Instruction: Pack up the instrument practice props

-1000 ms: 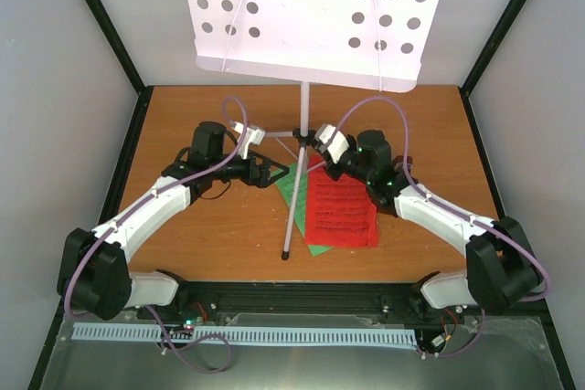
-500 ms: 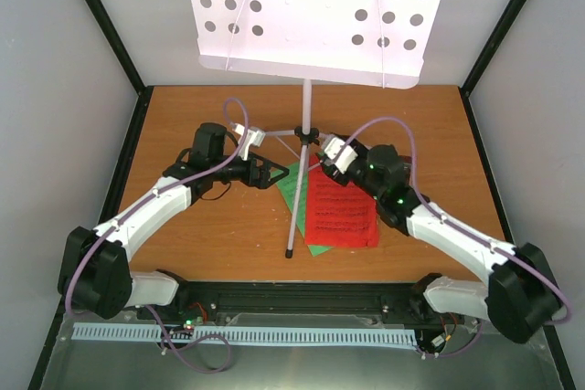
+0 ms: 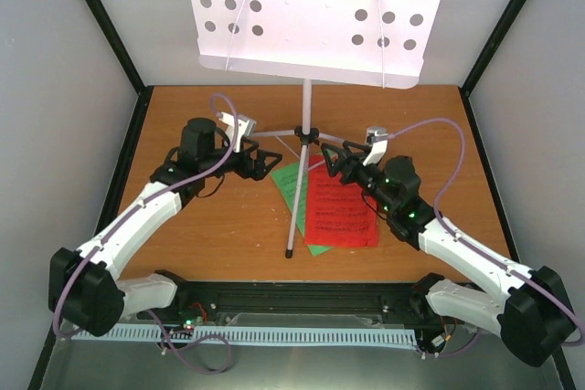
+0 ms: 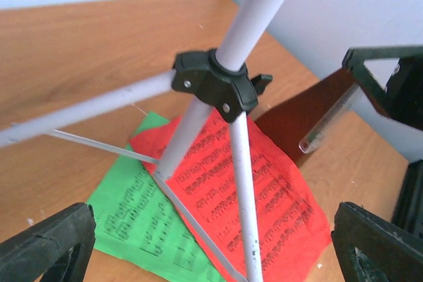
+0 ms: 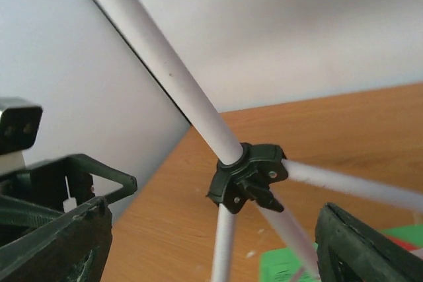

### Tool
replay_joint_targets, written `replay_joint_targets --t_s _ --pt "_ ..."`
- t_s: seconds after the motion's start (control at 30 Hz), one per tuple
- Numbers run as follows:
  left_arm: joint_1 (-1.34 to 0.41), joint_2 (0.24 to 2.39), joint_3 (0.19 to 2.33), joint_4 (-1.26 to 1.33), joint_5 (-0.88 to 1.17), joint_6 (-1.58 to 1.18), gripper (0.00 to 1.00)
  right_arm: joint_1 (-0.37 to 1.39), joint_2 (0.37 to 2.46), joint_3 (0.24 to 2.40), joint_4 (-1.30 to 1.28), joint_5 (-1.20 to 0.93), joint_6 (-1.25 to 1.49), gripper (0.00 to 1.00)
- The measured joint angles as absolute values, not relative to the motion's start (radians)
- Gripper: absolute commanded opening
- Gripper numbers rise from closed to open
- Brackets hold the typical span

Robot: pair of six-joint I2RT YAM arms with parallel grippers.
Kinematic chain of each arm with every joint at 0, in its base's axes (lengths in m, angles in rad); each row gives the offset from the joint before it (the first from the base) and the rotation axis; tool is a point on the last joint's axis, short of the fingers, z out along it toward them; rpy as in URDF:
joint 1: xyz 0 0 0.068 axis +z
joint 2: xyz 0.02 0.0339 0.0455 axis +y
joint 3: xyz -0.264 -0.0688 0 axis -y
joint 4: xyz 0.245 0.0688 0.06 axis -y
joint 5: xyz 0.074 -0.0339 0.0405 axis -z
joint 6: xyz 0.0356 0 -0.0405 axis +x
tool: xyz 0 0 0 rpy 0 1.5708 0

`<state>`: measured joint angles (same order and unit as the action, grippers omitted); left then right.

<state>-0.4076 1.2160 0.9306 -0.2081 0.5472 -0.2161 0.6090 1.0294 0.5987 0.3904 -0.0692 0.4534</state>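
Both released: left fingers (image 4: 46, 246) and right fingers (image 5: 370, 249) flank tripod stand (image 3: 307, 102) hub; red sheet (image 3: 343, 216) overlaps green sheet (image 3: 291, 184) on bench (image 3: 201, 235).

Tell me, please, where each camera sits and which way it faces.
Top external: above and behind the bases, looking down on the table, the stand and both arms.
Left wrist: on the left gripper, facing right at the stand's black hub above the red sheet and green sheet; its own fingers fill the bottom corners.
Right wrist: on the right gripper, facing left at the hub; its own fingers fill the bottom corners.
Shared: both wrist views show the hub, and each shows the other gripper.
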Motion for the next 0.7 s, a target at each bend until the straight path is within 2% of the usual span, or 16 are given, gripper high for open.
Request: replay_joint_targets --t_s 0.27,0.7 --pt "-0.408 1.135 0.920 -0.203 0.423 -0.176 0.99 0.609 1.111 0.627 0.381 -0.091 0.908 0.83" --pt "-0.408 1.128 0.910 -0.203 0.393 -0.164 0.99 0.609 1.148 0.701 0.290 -0.073 0.966 0.84"
